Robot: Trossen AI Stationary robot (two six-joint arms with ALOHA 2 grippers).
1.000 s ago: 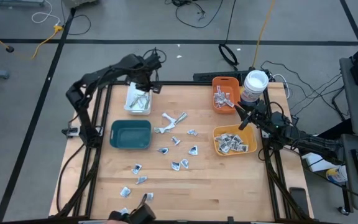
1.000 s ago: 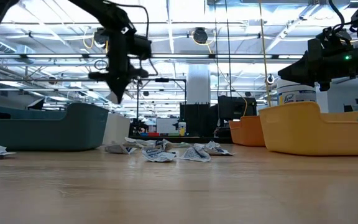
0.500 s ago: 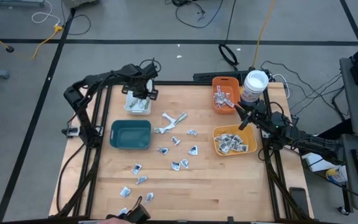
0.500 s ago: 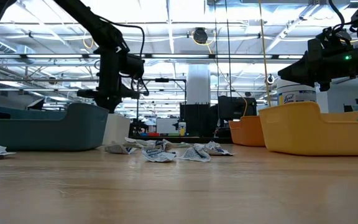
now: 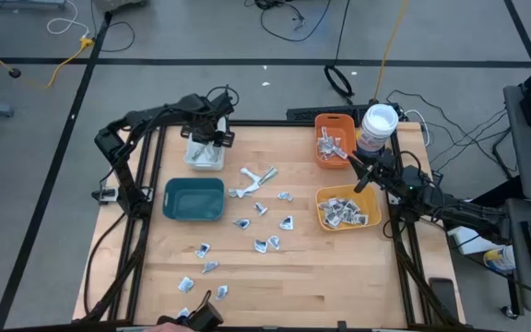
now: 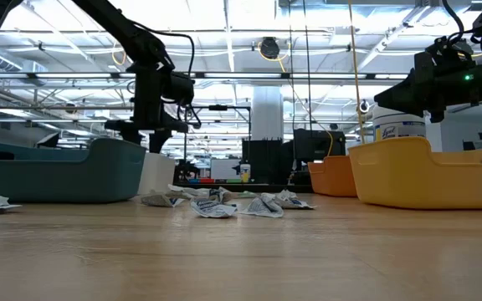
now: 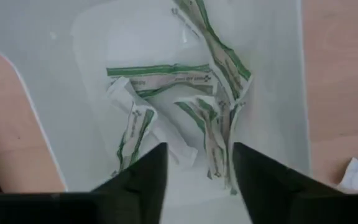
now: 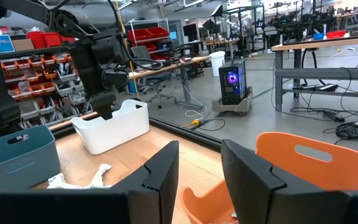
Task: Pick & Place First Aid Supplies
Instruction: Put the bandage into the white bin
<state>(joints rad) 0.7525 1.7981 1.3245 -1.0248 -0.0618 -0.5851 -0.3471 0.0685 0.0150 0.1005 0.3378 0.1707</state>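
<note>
Several first aid supplies [image 5: 261, 207], small white-grey packets, lie loose on the wooden table's middle and near left. Wrapped strips with green print [image 7: 185, 106] lie on the floor of the white bin [image 5: 204, 155] at the far left. My left gripper [image 7: 194, 177] points down into this bin, open, its fingers above the strips with nothing between them; it also shows in the high view [image 5: 208, 136] and the low view [image 6: 151, 134]. My right gripper [image 8: 201, 174] waits level and open at the table's right [image 5: 358, 169], between the orange and yellow bins.
A teal bin [image 5: 194, 199] stands near the white one. An orange bin [image 5: 334, 122] and a yellow bin [image 5: 322, 195] at the right hold packets, with a round white-lidded tub [image 5: 377, 127] beside them. Bare wood lies along the near edge.
My left gripper has come down from above the white bin into its opening, still pointing down. In the low view its fingers, shut a second ago, now stand apart. My right arm has kept still.
</note>
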